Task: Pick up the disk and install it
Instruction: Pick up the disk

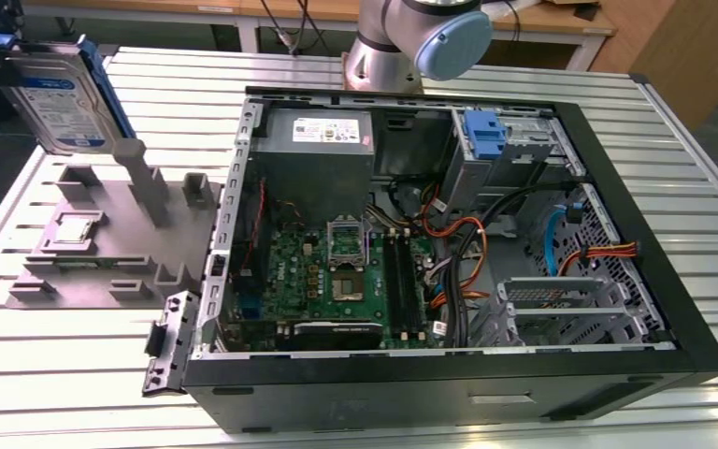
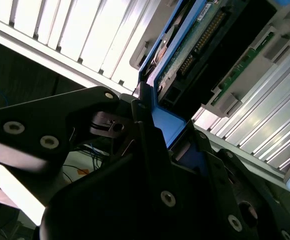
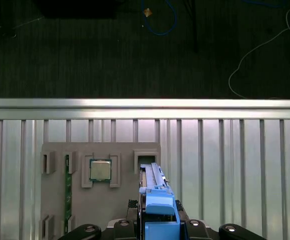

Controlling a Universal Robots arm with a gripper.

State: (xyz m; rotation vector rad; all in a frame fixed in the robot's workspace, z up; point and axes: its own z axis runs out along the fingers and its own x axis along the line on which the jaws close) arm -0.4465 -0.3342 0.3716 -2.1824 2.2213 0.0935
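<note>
Pincer (image 2: 145,119) clamped shut on the blue-framed disk (image 1: 63,94), which hangs on edge above the grey holder block (image 1: 97,245) near the bench (image 1: 60,374) edge at the exterior view's left; gripped by its rim alone, it may tilt and catch the computer case (image 1: 696,360) wall.

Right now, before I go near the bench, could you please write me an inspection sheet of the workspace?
Surface: slatted metal table carrying an open computer case and a grey parts holder.
Job's things: disk held in the air above the parts holder, outside the case.
Clutter: processor chip and memory stick in the parts holder.
Gripper: gripper shut on the disk's blue frame.
Cables: orange cables and a blue cable inside the case; a loose white cable on the floor.
Surroundings: arm base behind the case.
</note>
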